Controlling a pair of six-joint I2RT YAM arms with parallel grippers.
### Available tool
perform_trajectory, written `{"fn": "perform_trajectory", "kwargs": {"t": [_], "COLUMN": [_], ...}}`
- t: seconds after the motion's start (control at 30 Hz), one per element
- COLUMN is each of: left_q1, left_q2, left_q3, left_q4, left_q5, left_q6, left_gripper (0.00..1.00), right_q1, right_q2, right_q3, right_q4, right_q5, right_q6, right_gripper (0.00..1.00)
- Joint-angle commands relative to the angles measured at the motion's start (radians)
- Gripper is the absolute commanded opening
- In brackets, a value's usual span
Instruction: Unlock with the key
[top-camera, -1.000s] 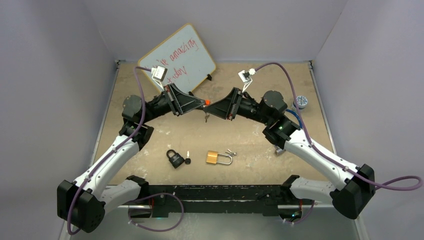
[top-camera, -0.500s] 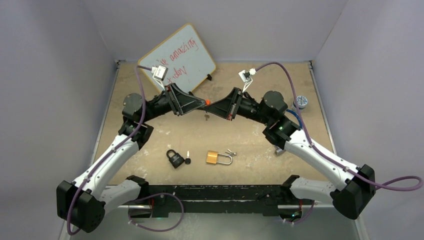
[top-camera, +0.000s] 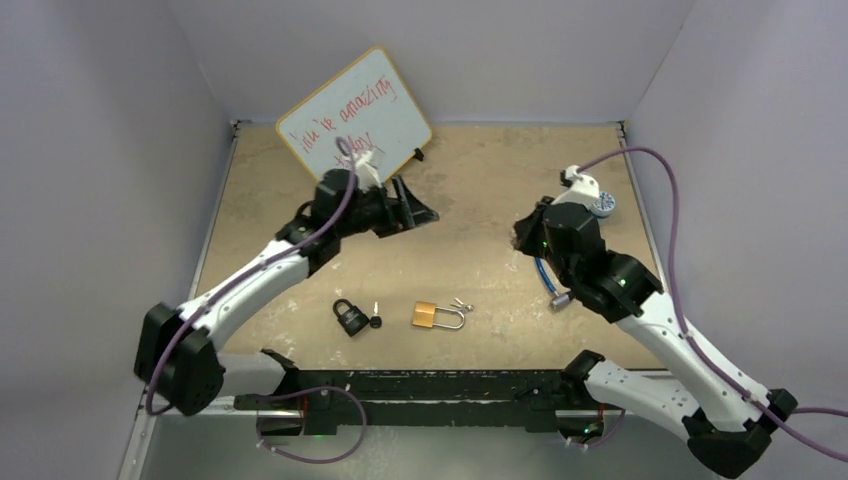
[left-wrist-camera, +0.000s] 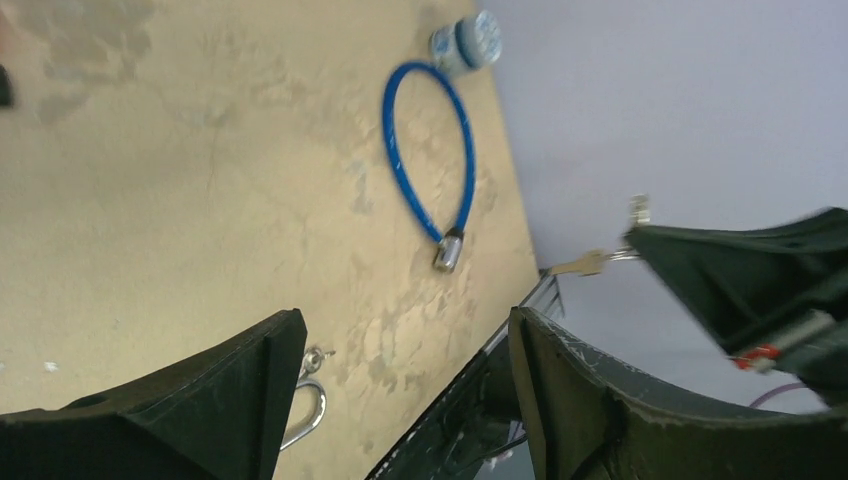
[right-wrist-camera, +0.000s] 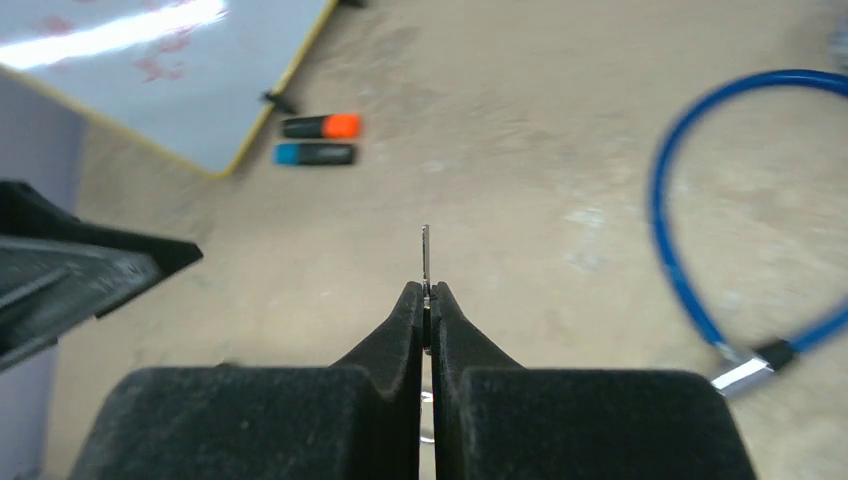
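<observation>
Looking from above, I see my right gripper (top-camera: 518, 238) at three o'clock, with the black padlock (top-camera: 349, 318) and brass padlock (top-camera: 424, 316) at six. Left wrist view: my left gripper (left-wrist-camera: 405, 335) gapes wide and empty. Right wrist view: I pinch the key (right-wrist-camera: 425, 258), blade toward twelve; I'd keep it straight entering the keyhole.

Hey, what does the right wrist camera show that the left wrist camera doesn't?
Only the right wrist view: the whiteboard, with an orange marker and a blue marker lying beside its edge.

Only the left wrist view: a round blue-and-white object by the wall, and a silver shackle near the bottom edge.

Both: the blue cable lock and the key, pinched in the shut right gripper.
</observation>
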Motion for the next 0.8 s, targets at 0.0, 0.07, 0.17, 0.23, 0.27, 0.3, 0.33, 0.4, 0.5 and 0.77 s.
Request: {"fn": "perform_trajectory", "kwargs": {"t": [0.0, 0.07, 0.17, 0.23, 0.27, 0.3, 0.33, 0.4, 0.5, 0.77], "left_q1": [-0.136, -0.19, -0.267, -0.306, -0.322, -0.339, -0.35, -0.375, -0.409, -0.508], "left_q2": [0.198, 0.319, 0.499, 0.619, 0.668, 0.713, 0.756, 0.835, 0.934, 1.057], "left_q3": [0.072, 0.145, 0.271, 0.352, 0.389, 0.42, 0.451, 0.508, 0.604, 0.844], "left_q4": [0.034, 0.089, 0.102, 0.103, 0.102, 0.109, 0.112, 0.125, 0.113, -0.239], "left_q5": [-0.099, -0.102, -0.122, -0.132, -0.133, -0.131, -0.133, -0.133, -0.153, -0.556], "left_q6": [0.013, 0.007, 0.0, -0.012, -0.029, -0.046, -0.062, -0.084, -0.104, -0.102], "left_gripper": [0.76, 0.76, 0.76, 0.75, 0.74, 0.72, 0.71, 0.7, 0.69, 0.68], "right_q1": [-0.002, -0.002, -0.002, -0.003, -0.003, -0.003, -0.002, -0.002, -0.002, -0.002], "right_q2": [-0.091, -0.125, -0.167, -0.188, -0.196, -0.205, -0.213, -0.227, -0.248, -0.292], "right_q3": [-0.027, -0.036, -0.031, -0.021, -0.018, -0.015, -0.015, -0.017, -0.017, -0.036], "right_q4": [-0.259, -0.287, -0.331, -0.371, -0.397, -0.423, -0.45, -0.498, -0.549, -0.611], "right_q5": [0.338, 0.346, 0.356, 0.373, 0.387, 0.4, 0.416, 0.438, 0.444, 0.433], "right_q6": [0.04, 0.059, 0.082, 0.1, 0.11, 0.123, 0.136, 0.169, 0.207, 0.237], "right_gripper": [0.0, 0.0, 0.0, 0.0, 0.0, 0.0, 0.0, 0.0, 0.0, 0.0]}}
